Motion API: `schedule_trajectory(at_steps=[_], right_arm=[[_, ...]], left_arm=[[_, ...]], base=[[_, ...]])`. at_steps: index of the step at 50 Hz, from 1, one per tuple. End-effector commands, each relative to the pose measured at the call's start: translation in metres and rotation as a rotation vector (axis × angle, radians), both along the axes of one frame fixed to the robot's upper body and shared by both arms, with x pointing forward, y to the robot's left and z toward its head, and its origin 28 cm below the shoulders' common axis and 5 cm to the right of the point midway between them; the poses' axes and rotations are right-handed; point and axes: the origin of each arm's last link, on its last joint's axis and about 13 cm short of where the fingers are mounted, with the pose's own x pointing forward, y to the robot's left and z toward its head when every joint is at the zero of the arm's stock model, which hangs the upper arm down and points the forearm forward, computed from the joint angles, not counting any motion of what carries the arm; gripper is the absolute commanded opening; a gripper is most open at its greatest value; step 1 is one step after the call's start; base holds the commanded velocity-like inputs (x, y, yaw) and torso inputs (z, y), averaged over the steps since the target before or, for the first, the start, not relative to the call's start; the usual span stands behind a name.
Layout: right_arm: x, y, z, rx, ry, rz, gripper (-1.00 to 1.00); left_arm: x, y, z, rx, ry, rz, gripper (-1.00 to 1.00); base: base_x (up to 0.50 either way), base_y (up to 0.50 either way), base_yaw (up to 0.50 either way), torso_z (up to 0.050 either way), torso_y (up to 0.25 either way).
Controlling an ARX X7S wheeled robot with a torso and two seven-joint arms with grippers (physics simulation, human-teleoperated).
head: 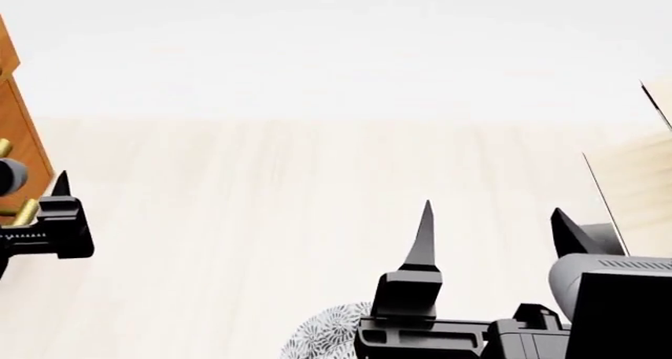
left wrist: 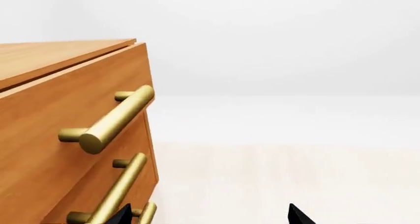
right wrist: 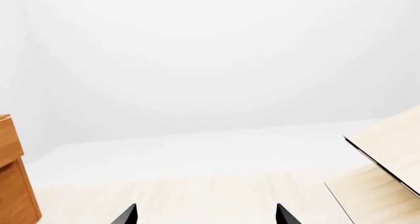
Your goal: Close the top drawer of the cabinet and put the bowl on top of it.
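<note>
The reddish-brown cabinet (left wrist: 46,57) fills one side of the left wrist view. Its top drawer (left wrist: 59,111) carries a brass bar handle (left wrist: 113,119) and seems to stick out a little past the drawer front below. My left gripper (left wrist: 210,217) is open, empty, low beside the cabinet's front; one finger (head: 61,187) shows at the head view's left edge. The bowl (head: 320,335), white with a dark floral pattern, lies on the floor at the bottom of the head view, half hidden behind my right gripper (head: 493,225). That gripper is open and empty, above the bowl.
A pale wooden rack (head: 646,162) stands at the right, also seen in the right wrist view as slanted boards (right wrist: 387,150). The cabinet's lower drawer has its own brass handle (left wrist: 123,183). Light wood floor (head: 315,186) stretches between cabinet and rack, with a white wall behind.
</note>
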Motion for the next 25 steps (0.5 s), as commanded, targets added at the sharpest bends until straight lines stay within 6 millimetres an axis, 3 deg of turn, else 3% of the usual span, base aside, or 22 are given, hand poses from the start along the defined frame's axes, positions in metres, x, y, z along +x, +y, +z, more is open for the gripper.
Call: schedule_trajectory(at_steps=[1, 25], right_arm=[[0.002, 0.000, 0.000, 0.000, 0.001, -0.002, 1.00], [0.009, 0.001, -0.006, 0.003, 0.014, 0.000, 1.00]], left_arm=[[0.007, 0.014, -0.004, 0.025, 0.020, 0.027, 1.00], [0.019, 0.048, -0.028, -0.012, 0.088, 0.105, 1.00]], base=[[0.00, 0.00, 0.00, 0.000, 0.000], [0.00, 0.00, 0.00, 0.000, 0.000]])
